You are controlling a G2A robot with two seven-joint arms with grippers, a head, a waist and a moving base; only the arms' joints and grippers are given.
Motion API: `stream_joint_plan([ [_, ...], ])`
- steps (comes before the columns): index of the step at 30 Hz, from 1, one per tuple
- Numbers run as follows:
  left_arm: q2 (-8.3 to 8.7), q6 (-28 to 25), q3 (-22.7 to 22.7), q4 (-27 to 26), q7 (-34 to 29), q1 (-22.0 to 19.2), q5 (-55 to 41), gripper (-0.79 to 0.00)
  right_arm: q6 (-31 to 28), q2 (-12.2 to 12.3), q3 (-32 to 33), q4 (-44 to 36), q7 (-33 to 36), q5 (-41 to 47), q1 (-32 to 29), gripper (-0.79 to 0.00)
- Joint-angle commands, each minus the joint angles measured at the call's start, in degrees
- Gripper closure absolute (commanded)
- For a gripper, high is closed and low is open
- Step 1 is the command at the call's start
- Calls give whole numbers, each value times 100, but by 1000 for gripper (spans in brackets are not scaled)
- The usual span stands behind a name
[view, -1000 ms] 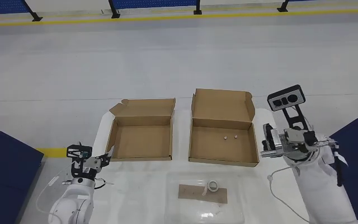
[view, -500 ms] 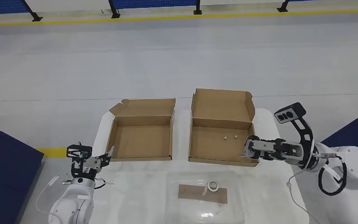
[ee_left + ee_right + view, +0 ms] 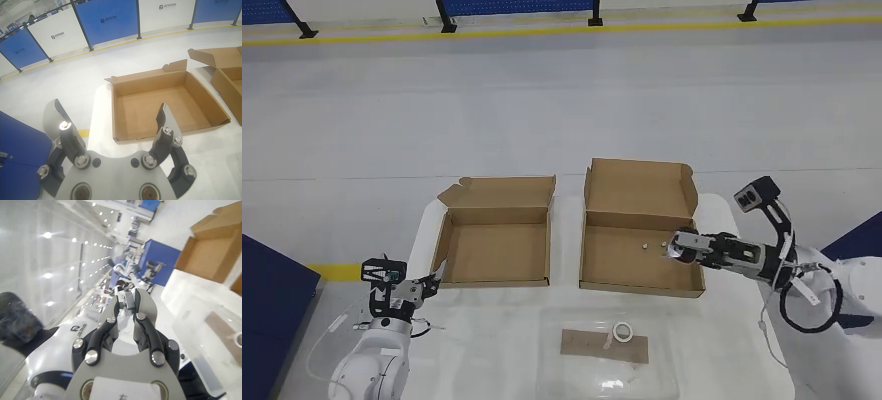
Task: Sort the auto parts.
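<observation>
Right gripper (image 3: pixel 674 247) clenched on small grey part (image 3: pixel 129 306), over right box (image 3: pixel 614 262) near its right wall. Left gripper (image 3: pixel 437 272) released, at table (image 3: pixel 492 325) left edge, just beside left box (image 3: pixel 492 255). Narrow strip of table between boxes.

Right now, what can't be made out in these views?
Top view: part in right box, too small to identify.
Top view: box floor under right gripper, covered by it.
Right wrist view: held part, partly hidden by the gripper; white ring, cut by the edge.
</observation>
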Motion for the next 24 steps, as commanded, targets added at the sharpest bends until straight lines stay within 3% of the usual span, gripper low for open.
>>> stream_joint_plan([
  [1, 0, 0, 0, 0, 0, 0, 0, -785, 186, 29, -45, -60, -170, -653, 47, 0],
  [10, 0, 0, 0, 0, 0, 0, 0, -785, 753, 120, -868, 52, -760, -3085, 461, 0],
  [14, 0, 0, 0, 0, 0, 0, 0, -785, 714, 98, -1213, 329, -911, -3172, 642, 0],
  [24, 0, 0, 0, 0, 0, 0, 0, -785, 700, 99, -1231, 317, -966, -3243, 627, 0],
])
